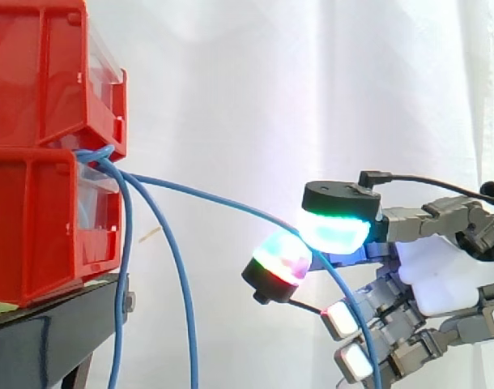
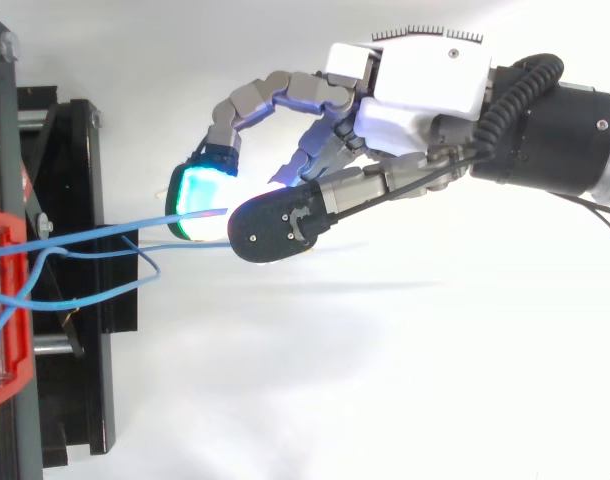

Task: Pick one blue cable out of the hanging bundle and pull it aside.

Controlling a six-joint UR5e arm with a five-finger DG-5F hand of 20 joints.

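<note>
Side view: locate the hand [image 1: 441,284] at 4 o'clock, entering from the right edge. Note two glowing fingers [image 1: 336,228] pressed pad to pad just right of centre, pinching one blue cable [image 1: 223,201]. Note the other fingers folded lower, toward 5 o'clock. Trace the blue cable from the gap between the stacked red bins [image 1: 36,219] at 9 o'clock, sloping down and rightward to the pinch, then dropping past the folded fingers to the bottom edge. Compare with the rest of the bundle [image 1: 124,267], hanging close to the black stand [image 1: 36,332] at 7 o'clock, well apart from the pinched strand.

Top view: confirm the same grasp. Find the blue cable [image 2: 95,236] running from the red bins [image 2: 5,330] at 9 o'clock to the two closed fingers just left of centre, with the hand reaching in from 3 o'clock.

Step in hand, by judgement: selection and grasp done, separation under way, pull aside not yet complete.

Next move, by judgement: draw the hand away from the red bins, toward 3 o'clock in both views, holding pinch pressure constant. Expect a thin, smooth strand to slip between rounded pads; avoid easing the pinch. Keep the path straight and slow to spare the anchored end at the red bins and to avoid dragging the rest of the bundle along.
</note>
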